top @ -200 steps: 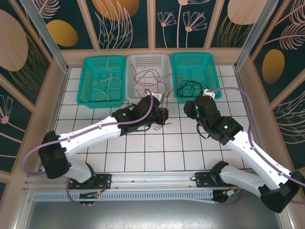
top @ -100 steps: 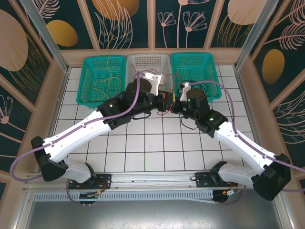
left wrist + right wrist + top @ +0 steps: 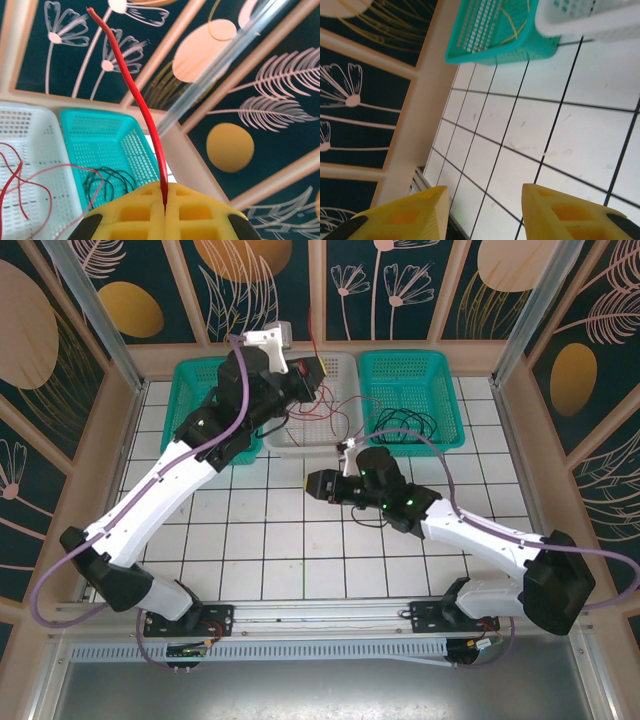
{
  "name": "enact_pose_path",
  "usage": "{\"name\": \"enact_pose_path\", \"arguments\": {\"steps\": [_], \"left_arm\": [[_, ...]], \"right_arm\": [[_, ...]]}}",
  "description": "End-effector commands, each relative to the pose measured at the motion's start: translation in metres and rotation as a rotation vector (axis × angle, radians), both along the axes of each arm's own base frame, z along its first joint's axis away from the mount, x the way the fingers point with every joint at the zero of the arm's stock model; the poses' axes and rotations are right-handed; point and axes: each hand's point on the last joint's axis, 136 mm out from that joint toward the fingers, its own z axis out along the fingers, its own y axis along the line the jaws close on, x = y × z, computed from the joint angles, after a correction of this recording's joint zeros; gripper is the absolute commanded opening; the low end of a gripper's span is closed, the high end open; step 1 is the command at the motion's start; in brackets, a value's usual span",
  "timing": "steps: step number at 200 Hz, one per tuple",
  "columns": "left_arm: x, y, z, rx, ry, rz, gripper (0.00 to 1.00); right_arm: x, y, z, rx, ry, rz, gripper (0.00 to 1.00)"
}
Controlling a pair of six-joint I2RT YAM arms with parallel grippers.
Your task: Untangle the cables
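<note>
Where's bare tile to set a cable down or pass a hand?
Free: near tiles between the two arms; tile strip between right teal basket and the right wall. Crowded: in front of the white basket, where the open right claw hangs, and above it, where the left claw pinches the red cable.

The red cable vanishes into the seam between the left gripper's pressed-together fingers, which the bottom edge crops. From above, the left arm covers much of the left teal basket (its yellow cable runs off the right wrist view's top).
</note>
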Motion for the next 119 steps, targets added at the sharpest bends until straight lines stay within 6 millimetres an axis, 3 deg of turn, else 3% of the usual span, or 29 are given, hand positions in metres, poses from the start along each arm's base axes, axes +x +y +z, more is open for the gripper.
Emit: {"name": "enact_pose_path", "arguments": {"steps": [1, 28, 32, 56, 67, 74, 97, 119], "left_arm": [[0.042, 0.016, -0.002, 0.031, -0.024, 0.096, 0.00], [0.092, 0.036, -0.035, 0.075, 0.036, 0.176, 0.00], [0.104, 0.034, -0.051, 0.099, 0.062, 0.189, 0.00], [0.140, 0.036, -0.092, 0.206, 0.103, 0.251, 0.00], [0.152, 0.036, -0.116, 0.274, 0.146, 0.280, 0.32], [0.158, 0.036, -0.132, 0.312, 0.184, 0.290, 0.46], [0.162, 0.036, -0.162, 0.374, 0.253, 0.294, 0.57], [0.155, 0.047, -0.158, 0.374, 0.241, 0.333, 0.70]], "right_arm": [[0.006, -0.003, -0.004, -0.045, -0.012, -0.058, 0.41], [0.019, -0.035, -0.015, -0.170, 0.002, -0.196, 0.41], [0.021, -0.040, -0.016, -0.185, 0.005, -0.213, 0.40], [0.027, -0.073, -0.021, -0.264, 0.030, -0.315, 0.40], [0.027, -0.088, -0.021, -0.289, 0.037, -0.353, 0.40], [0.029, -0.097, -0.019, -0.299, 0.036, -0.377, 0.40], [0.032, -0.126, -0.001, -0.316, 0.002, -0.446, 0.41], [0.041, -0.156, 0.017, -0.337, -0.033, -0.520, 0.43]]}}
